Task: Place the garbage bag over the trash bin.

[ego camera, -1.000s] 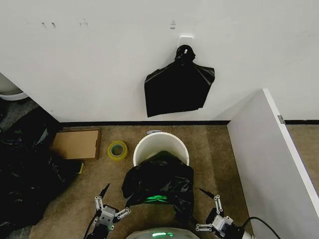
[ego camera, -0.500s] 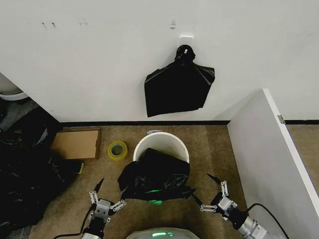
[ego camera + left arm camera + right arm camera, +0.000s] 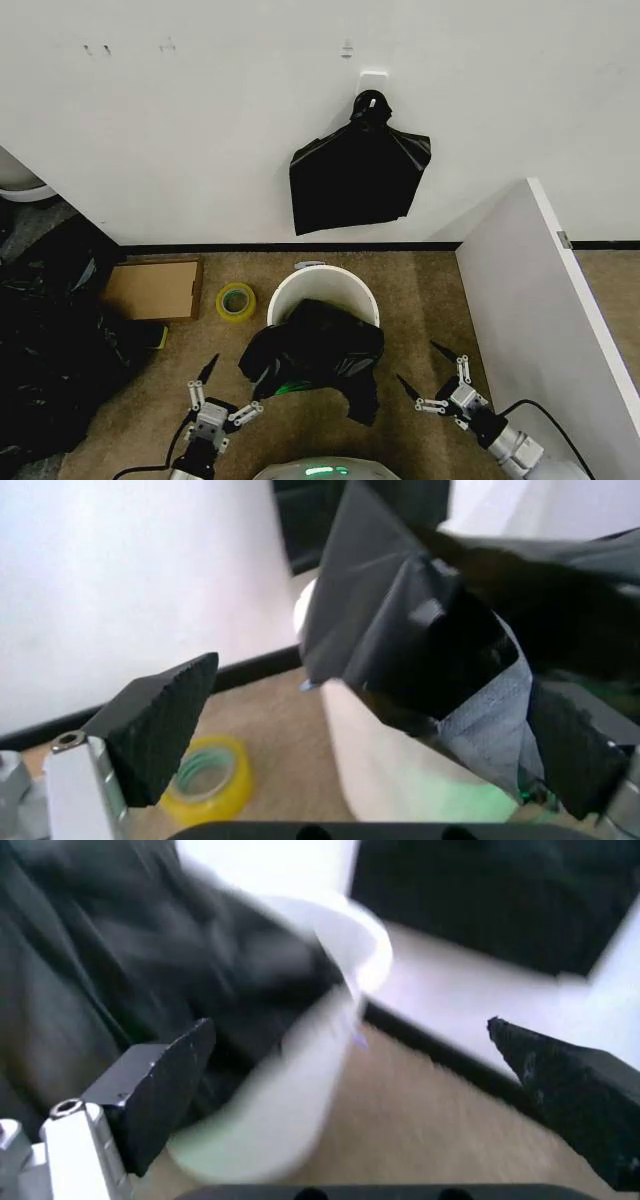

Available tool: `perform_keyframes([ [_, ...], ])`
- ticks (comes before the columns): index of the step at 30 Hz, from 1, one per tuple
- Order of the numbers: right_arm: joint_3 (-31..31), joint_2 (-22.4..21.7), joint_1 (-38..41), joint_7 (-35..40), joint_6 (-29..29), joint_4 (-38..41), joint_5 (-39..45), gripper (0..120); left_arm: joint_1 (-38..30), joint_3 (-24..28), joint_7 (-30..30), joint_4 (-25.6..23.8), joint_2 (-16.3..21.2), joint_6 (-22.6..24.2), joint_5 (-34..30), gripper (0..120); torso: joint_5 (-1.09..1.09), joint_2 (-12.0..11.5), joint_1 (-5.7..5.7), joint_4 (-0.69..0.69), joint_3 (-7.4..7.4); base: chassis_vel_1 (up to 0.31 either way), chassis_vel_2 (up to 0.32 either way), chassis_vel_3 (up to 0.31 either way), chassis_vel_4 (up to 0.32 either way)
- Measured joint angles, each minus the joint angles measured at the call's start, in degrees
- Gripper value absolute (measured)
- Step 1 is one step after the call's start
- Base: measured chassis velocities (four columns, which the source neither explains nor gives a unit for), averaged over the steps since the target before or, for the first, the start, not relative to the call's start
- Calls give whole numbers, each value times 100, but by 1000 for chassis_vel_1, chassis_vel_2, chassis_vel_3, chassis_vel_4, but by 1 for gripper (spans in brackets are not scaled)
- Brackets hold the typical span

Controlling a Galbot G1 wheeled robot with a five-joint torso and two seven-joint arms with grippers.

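The garbage bag (image 3: 318, 352) lies crumpled over the near rim of the trash bin (image 3: 322, 287), while the left gripper (image 3: 226, 390) and right gripper (image 3: 432, 375) flank it with fingers spread, holding nothing.

— What does the room look like?
— A plain white wall (image 3: 200, 120) with a black baseboard (image 3: 280, 247) running along its foot, and brown carpet (image 3: 420, 300) below it

— Any furniture?
— A white panel (image 3: 540, 320) stands on the right, angled out from the wall. The light is even, with soft shadows in the corner behind it
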Motion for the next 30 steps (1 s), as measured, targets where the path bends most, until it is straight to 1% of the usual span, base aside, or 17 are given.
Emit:
perform_keyframes([
  [3, -3, -1, -139, -382, 73, 514, 180, 100, -11, -29, 152, -7, -1, -3, 229, 100, -2, 0, 0, -1, 0, 0, 0, 0, 0],
  [8, -72, 5, -229, -529, 88, 799, 244, 100, -9, -64, 199, 4, 10, -4, 352, 100, -1, 0, 0, 0, 0, 0, 0, 0, 0],
  [9, -144, 28, -298, -586, 87, 965, 244, 100, 9, -86, 210, 4, 15, 2, 457, 100, -2, 0, 0, 0, 0, 0, 0, 0, 0],
  [11, -265, 115, -411, -591, 80, 1182, -84, 100, 57, -127, 165, 3, 16, 88, 675, 100, -1, 0, 0, 0, 0, 0, 0, 0, 0],
  [12, -296, 183, -454, -554, 77, 1210, -527, 100, 64, -130, 93, 2, 10, 134, 719, 100, -2, 0, 0, 0, 0, 0, 0, 0, 0],
  [13, -296, 183, -454, -554, 77, 1210, -527, 100, 64, -130, 93, 2, 10, 134, 719, 100, -2, 0, 0, 0, 0, 0, 0, 0, 0],
  [14, -309, 221, -465, -532, 77, 1205, -780, 100, 62, -130, 70, 3, 7, 146, 725, 100, -1, 0, 0, -1, 0, 0, 0, 0, 0],
  [15, -354, 294, -473, -386, 71, 1140, -1308, 100, 42, -111, 35, 18, -8, 156, 728, 100, 0, 0, 0, -1, 0, 0, 0, 0, 0],
  [16, -367, 303, -475, -341, 64, 1127, -1388, 100, 41, -108, 34, 20, -9, 157, 728, 100, 0, 0, 0, -1, 0, 0, 0, 0, 0],
  [18, -517, 389, -526, 78, -58, 1068, -1840, 100, 30, -63, 28, 25, -28, 161, 735, 100, 0, 0, 0, 0, 0, 0, 0, 0, 0],
  [19, -549, 405, -545, 182, -95, 1068, -1902, 100, 30, -54, 28, 26, -32, 161, 738, 100, 0, 0, 0, 0, 0, 0, 0, 0, 0],
  [20, -632, 443, -604, 466, -224, 1084, -2053, 100, 30, -40, 27, 34, -40, 161, 746, 100, 0, 0, 0, -1, 0, 0, 0, 0, 0],
  [22, -665, 460, -625, 577, -282, 1097, -2101, 100, 30, -34, 23, 41, -44, 161, 749, 100, -1, 0, 0, -1, 0, 0, 0, 0, 0],
  [23, -740, 498, -661, 843, -413, 1125, -2228, 98, 29, -23, 14, 54, -49, 160, 751, 100, -1, 0, 0, -1, 0, 0, 0, 0, 0],
  [27, -1020, 625, -686, 1854, -968, 1147, -2818, 81, 28, 4, -105, 80, -87, 141, 754, 100, -1, 0, 0, 0, 0, 0, 0, 0, 0],
  [29, -1113, 663, -682, 2092, -1160, 1144, -3029, 75, 36, 9, -138, 80, -101, 138, 754, 100, -1, 1, 0, -1, 0, 0, 0, 0, 0],
  [30, -1113, 663, -682, 2092, -1160, 1144, -3029, 75, 36, 9, -138, 80, -101, 138, 754, 100, -1, 1, 0, -1, 0, 0, 0, 0, 0],
])
